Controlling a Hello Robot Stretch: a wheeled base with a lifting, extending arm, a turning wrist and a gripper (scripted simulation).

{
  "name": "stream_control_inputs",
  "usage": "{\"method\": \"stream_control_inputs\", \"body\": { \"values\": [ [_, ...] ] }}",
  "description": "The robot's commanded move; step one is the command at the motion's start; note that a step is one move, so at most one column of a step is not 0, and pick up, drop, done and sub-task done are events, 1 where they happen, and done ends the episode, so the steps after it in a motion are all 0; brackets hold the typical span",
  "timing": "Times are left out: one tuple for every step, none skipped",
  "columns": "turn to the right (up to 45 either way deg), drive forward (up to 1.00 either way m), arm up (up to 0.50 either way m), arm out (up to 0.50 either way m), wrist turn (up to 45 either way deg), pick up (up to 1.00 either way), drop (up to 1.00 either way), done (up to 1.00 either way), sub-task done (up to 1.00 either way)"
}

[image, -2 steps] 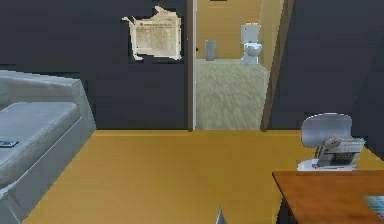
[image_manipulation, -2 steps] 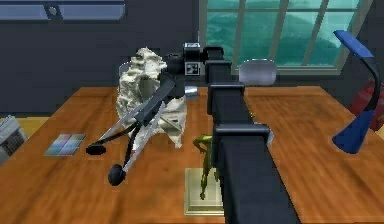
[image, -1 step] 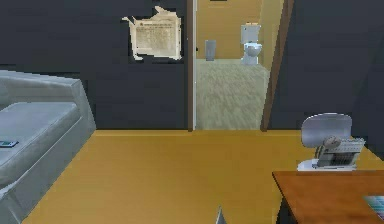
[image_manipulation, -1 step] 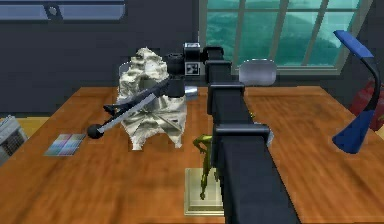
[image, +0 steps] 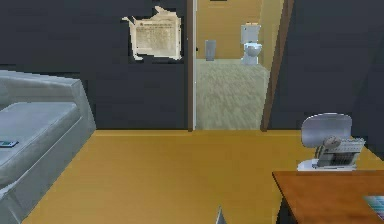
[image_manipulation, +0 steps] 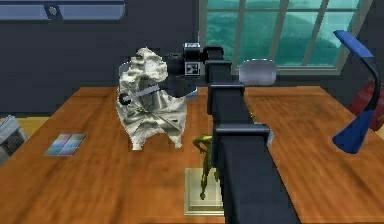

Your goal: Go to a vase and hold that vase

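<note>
A pale, craggy, off-white object [image_manipulation: 148, 128], perhaps the vase, stands on the wooden table [image_manipulation: 90, 185] in the arm side view. The dark arm [image_manipulation: 235, 140] rises from the bottom edge to the two marked white squares [image_manipulation: 191, 56]. Left of them, the gripper [image_manipulation: 140, 97] lies across the pale object's upper half. The object rests on the tabletop, so I cannot tell whether the gripper holds anything.
A small gold figurine [image_manipulation: 207, 165] on a pale base stands beside the arm. A blue desk lamp [image_manipulation: 358, 95] is at the right, a flat card [image_manipulation: 65, 145] at the left. Ahead are a grey sofa [image: 35, 125], a doorway [image: 232, 70] and a table corner [image: 330, 190].
</note>
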Motion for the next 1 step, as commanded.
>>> {"method": "stream_control_inputs", "body": {
  "values": [
    [0.0,0.0,0.0,0.0,33.0,0.0,0.0,0.0,0.0]
  ]
}}
